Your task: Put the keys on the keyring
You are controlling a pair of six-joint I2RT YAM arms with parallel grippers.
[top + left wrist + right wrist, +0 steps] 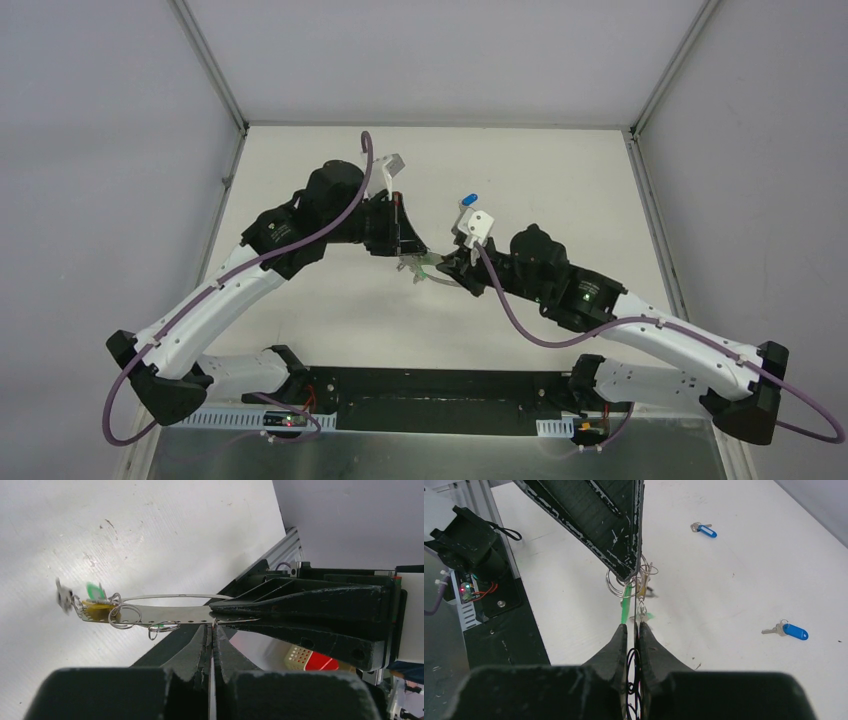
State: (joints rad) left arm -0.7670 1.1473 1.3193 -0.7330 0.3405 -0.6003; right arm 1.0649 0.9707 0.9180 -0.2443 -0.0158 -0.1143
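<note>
Your left end effector (212, 630) has its fingers pressed together on the rim of the large thin grey metal keyring loop (167, 596), pinching the band right at the fingertips. Your right end effector (633, 627) meets it from the opposite side. Its fingers are all but pressed together on the same thin loop, which runs edge-on between them in the right wrist view.

In the overhead view the two end effectors sit tip to tip over the middle of the white surface (330, 300), with the loop held between them, above the surface rather than lying on it.

Several small things dangle from the far rim of the loop, away from both grips:
- a key with a green plastic tag (94, 590)
- a key with a yellow-orange plastic tag (97, 611)
- a few small silver split rings (124, 616)
- a blurred silver key blade (64, 598) at the very end

Two silver keys with blue plastic tags lie loose on the surface, well apart from the loop. One (706, 530) is farther from the arm bases. The other (791, 631) is off to your left.
</note>
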